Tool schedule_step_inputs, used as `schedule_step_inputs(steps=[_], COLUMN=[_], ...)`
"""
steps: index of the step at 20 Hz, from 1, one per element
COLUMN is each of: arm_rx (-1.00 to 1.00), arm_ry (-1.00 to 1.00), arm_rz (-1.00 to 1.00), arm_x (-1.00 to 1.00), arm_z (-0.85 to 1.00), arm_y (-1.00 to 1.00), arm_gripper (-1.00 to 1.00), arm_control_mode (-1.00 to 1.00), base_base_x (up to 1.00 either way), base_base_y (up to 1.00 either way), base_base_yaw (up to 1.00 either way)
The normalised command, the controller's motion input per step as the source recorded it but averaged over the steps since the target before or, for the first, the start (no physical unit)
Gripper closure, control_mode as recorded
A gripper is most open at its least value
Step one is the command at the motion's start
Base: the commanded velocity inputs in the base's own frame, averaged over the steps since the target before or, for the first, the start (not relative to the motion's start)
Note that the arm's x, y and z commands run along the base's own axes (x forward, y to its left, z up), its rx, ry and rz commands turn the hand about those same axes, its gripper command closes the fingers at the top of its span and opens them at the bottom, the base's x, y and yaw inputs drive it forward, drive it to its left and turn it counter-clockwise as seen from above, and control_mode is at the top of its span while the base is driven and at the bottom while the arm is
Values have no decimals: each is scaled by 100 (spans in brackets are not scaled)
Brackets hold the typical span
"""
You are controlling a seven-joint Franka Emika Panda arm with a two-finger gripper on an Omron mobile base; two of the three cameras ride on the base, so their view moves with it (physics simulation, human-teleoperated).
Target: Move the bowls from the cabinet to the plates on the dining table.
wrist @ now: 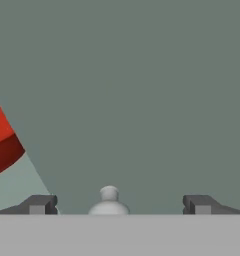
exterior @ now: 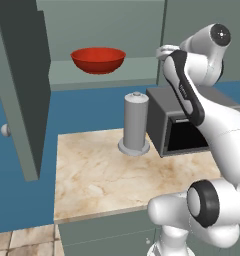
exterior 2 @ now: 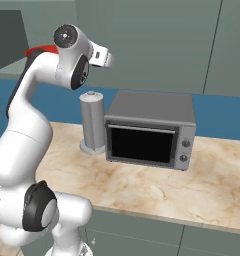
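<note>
While my gripper [wrist: 119,205] hangs with its jaws spread wide and nothing in them, the red bowl [exterior: 98,60] sits upright on the cabinet [exterior: 112,25] shelf.

From the left base view the bowl is round, so no real long axis, rim up, glossy red, shallow, at about 11 o'clock from my arm. Bare pale shelf lies on both sides of it, the left door [exterior: 22,90] swung open at 9 o'clock. In my hand view the closed right door's round knob [wrist: 109,199] sits between my fingertips [wrist: 39,204], the bowl's edge poking in at 9 o'clock. Below, a grey canister [exterior: 136,125] stands just beside the toaster oven [exterior 2: 151,129] on the marble counter [exterior: 107,175].
</note>
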Motion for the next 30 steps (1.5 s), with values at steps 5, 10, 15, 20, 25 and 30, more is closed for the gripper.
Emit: schedule_step_inputs(steps=[5,10,15,20,25,30], arm_rx=[0,0,0,0,0,0], arm_ry=[1,2,5,0,0,0], arm_rz=[0,0,0,0,0,0], arm_x=[15,9,0,0,0,0], arm_z=[-1,-2,0,0,0,0], arm_y=[0,0,0,0,0,0], arm_gripper=[-100,-100,-100,100,100,100], arm_control_mode=[-100,-100,-100,-100,-100,-100], base_base_x=[0,0,0,0,0,0], base_base_y=[0,0,0,0,0,0], base_base_yaw=[0,0,0,0,0,0])
